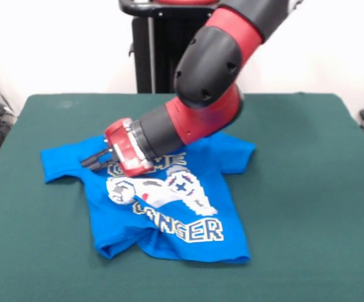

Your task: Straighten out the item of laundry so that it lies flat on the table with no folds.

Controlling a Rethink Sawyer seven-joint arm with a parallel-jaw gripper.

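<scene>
The large table covered in dark green felt-like cloth (307,189) offers wide bare areas on the picture's right, along the near edge, and at the far left corner. The only object lying on it is the small bright blue short-sleeved T-shirt with white-grey controller print and white lettering (169,220), left of centre. The bulky red and black robot arm (207,82) slants down from above over the shirt's collar end, blocking access there. Its dark gripper (95,162) sits low over the shirt's left sleeve in the picture. The hem end, bunched at its near-left corner, is unobstructed.
</scene>
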